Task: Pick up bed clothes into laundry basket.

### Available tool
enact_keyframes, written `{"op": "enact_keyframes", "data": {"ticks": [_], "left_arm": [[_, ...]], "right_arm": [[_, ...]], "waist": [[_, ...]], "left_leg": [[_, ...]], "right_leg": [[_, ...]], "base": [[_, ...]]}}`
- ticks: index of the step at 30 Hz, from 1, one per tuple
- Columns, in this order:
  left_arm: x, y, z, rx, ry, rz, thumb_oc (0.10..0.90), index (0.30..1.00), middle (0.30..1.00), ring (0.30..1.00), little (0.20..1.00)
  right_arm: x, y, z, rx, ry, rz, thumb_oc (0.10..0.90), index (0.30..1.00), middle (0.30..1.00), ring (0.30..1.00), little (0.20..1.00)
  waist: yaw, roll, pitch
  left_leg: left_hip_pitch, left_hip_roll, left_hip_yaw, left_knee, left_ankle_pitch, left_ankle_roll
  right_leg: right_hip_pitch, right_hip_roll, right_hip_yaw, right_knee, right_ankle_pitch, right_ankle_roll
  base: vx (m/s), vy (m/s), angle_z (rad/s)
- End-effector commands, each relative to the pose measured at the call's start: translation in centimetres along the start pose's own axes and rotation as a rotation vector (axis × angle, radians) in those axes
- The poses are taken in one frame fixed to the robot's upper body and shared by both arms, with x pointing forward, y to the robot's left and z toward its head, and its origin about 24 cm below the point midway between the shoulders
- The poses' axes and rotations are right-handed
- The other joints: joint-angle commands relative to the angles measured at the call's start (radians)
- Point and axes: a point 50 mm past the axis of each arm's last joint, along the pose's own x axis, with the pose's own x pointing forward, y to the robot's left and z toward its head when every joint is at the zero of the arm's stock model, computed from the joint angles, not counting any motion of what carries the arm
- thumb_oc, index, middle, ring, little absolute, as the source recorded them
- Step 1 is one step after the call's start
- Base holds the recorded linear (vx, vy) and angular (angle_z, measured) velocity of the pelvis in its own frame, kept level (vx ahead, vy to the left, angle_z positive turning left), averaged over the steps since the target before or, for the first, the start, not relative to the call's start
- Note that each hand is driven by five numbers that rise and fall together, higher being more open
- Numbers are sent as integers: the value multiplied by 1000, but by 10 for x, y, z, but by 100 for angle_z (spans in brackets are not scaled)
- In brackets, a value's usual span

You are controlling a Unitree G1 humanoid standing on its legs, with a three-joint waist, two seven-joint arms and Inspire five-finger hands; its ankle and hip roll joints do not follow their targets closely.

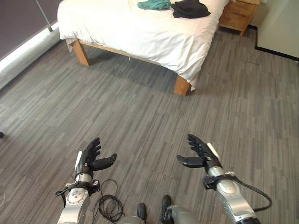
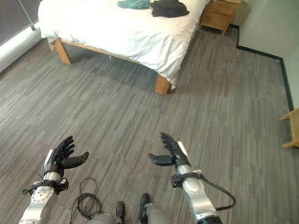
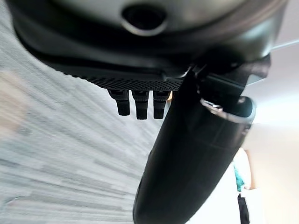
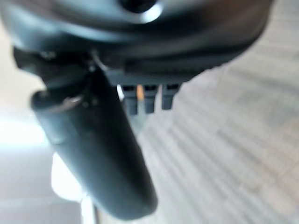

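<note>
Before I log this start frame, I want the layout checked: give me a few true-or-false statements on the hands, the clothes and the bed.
1. Both hands are open and hold nothing. True: the left hand and the right hand hang over the grey floor with straight fingers.
2. The teal garment lies on the floor. False: it lies on the white bed.
3. A black garment lies on the bed beside the teal one. True.
4. The right hand is touching the bed. False: bare floor lies between them.
5. A wooden nightstand stands beside the bed. True.
</note>
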Motion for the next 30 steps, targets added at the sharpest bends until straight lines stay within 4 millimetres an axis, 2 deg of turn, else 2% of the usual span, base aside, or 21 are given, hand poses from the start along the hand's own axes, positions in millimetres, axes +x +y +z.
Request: {"op": "enact_keyframes", "data": {"ticks": [1, 2, 4, 6, 7, 8, 9, 10, 13, 15, 16, 17, 18, 19, 21, 24, 26, 27, 28, 29, 30], "left_arm": [[12, 18, 57, 24, -260, 25, 800, 900, 900, 900, 900], [18, 16, 63, 22, -275, 25, 800, 900, 900, 900, 900], [22, 12, 68, 32, -287, 18, 800, 900, 900, 900, 900], [22, 7, 69, 43, -292, 5, 800, 900, 900, 900, 900], [22, 7, 69, 43, -292, 6, 800, 900, 900, 900, 900], [21, 7, 68, 42, -291, 4, 800, 900, 900, 900, 900], [21, 7, 69, 28, -286, 4, 800, 900, 900, 900, 900], [20, 6, 72, 11, -300, -5, 800, 900, 900, 900, 900], [22, 1, 85, 27, -350, -25, 800, 900, 900, 900, 900], [21, -2, 87, -1, -368, -34, 800, 900, 900, 900, 900], [21, -2, 87, -1, -369, -35, 800, 900, 900, 900, 900], [18, -1, 85, -15, -371, -42, 800, 900, 900, 900, 900], [18, -1, 85, -14, -370, -42, 800, 900, 900, 900, 900], [16, 5, 83, 5, -373, -24, 800, 900, 900, 900, 900], [8, 20, 71, 48, -332, 28, 800, 900, 900, 900, 900], [3, 37, 66, 75, -309, 92, 800, 900, 900, 900, 900], [-1, 49, 60, 55, -290, 140, 800, 900, 900, 900, 900], [-4, 55, 58, 68, -283, 154, 800, 900, 900, 900, 900], [-2, 55, 58, 79, -277, 153, 800, 900, 900, 900, 900], [-2, 54, 58, 78, -277, 153, 800, 900, 900, 900, 900], [-2, 52, 66, 52, -316, 138, 800, 900, 900, 900, 900]], "right_arm": [[7, -23, 37, -9, -193, -98, 800, 900, 900, 900, 900], [8, -23, 34, -18, -179, -104, 800, 900, 900, 900, 900], [5, -22, 34, -26, -175, -104, 800, 900, 900, 900, 900], [-3, -28, 27, -42, -148, -112, 800, 900, 900, 900, 900], [-3, -28, 27, -42, -148, -112, 800, 900, 900, 900, 900], [-3, -29, 25, -36, -141, -113, 800, 900, 900, 900, 900], [0, -29, 27, -20, -143, -104, 800, 900, 900, 900, 900], [2, -28, 34, 0, -177, -91, 800, 900, 900, 900, 900], [6, -41, 47, -41, -218, -117, 800, 900, 900, 900, 900], [9, -45, 55, -26, -250, -118, 800, 900, 900, 900, 900], [9, -45, 55, -26, -251, -119, 800, 900, 900, 900, 900], [10, -45, 60, -30, -272, -112, 800, 900, 900, 900, 900], [10, -45, 60, -30, -272, -112, 800, 900, 900, 900, 900], [10, -44, 63, -38, -288, -96, 800, 900, 900, 900, 900], [21, -31, 70, -72, -304, -43, 800, 900, 900, 900, 900], [31, -23, 82, -88, -335, -5, 800, 900, 900, 900, 900], [35, -2, 89, -40, -375, 54, 800, 900, 900, 900, 900], [35, 4, 90, -15, -383, 71, 800, 900, 900, 900, 900], [36, 15, 88, -18, -382, 93, 800, 900, 900, 900, 900], [36, 15, 88, -19, -382, 93, 800, 900, 900, 900, 900], [36, 21, 88, 24, -385, 117, 800, 900, 900, 900, 900]], "waist": [[-37, -16, -59], [-61, -27, -65], [-83, -19, -74], [-103, -11, -108], [-107, -14, -110], [-113, -3, -119], [-104, -24, -131], [-79, -43, -116], [19, -100, -55], [62, -100, -48], [63, -105, -50], [106, -93, -70], [107, -98, -71], [127, -80, -87], [199, -63, -131], [223, -67, -149], [251, -91, -168], [261, -103, -180], [252, -86, -170], [256, -82, -173], [222, -36, -164]], "left_leg": [[154, 58, -82, -8, -81, -109], [205, 80, -99, -15, -93, -133], [271, 131, -106, -37, -103, -164], [282, 206, -151, 69, -13, -202], [278, 204, -155, 68, -10, -203], [265, 231, -154, 148, 78, -216], [125, 271, -157, 441, 263, -209], [60, 272, -148, 589, 294, -197], [-236, 151, -164, 843, 163, -150], [-385, 142, -108, 769, 143, -152], [-385, 138, -104, 761, 149, -150], [-427, 146, -60, 564, 167, -156], [-421, 141, -54, 550, 177, -154], [-411, 117, -29, 309, 221, -156], [-411, 57, -91, -40, 274, -161], [-403, 62, -69, -28, 309, -175], [-361, 42, -71, -1, 322, -144], [-358, 23, -68, 45, 291, -112], [-285, 4, -68, 87, 218, -60], [-289, 10, -65, 88, 220, -60], [-187, 16, -80, 76, 171, -28]], "right_leg": [[22, -20, 5, -218, 229, 29], [-34, -35, 13, -292, 262, 43], [-18, -31, -13, -329, 270, 54], [13, 16, -20, -266, 241, 11], [10, 12, -23, -266, 242, 10], [16, 40, -27, -237, 220, -10], [85, 77, -41, -222, 148, -80], [141, 98, -48, -222, 117, -115], [286, 116, 2, -259, 50, -153], [368, 125, 5, -288, 27, -150], [365, 121, 7, -291, 30, -150], [451, 135, 20, -335, -2, -135], [450, 130, 22, -337, 1, -134], [477, 152, 37, -344, -21, -123], [583, 179, 70, -364, -68, -101], [654, 169, 94, -357, -63, -87], [645, 124, 127, -245, 10, -51], [617, 104, 139, -129, 83, -11], [526, 57, 128, 188, 318, 37], [519, 61, 132, 189, 321, 37], [413, 36, 101, 370, 398, 43]], "base": [[426, -111, 9], [449, -112, 8], [722, -202, 15], [743, -241, 53], [419, -151, 71], [615, -378, 52], [873, -562, 55], [865, -640, 20], [560, -354, -25], [485, -109, -34], [707, 0, -10], [495, 27, -25], [822, 107, -31], [622, 144, -12], [1119, 230, -27], [680, 134, -84], [567, 189, -61], [791, 405, -40], [604, 339, -70], [839, 536, -63], [428, 291, -24]]}}
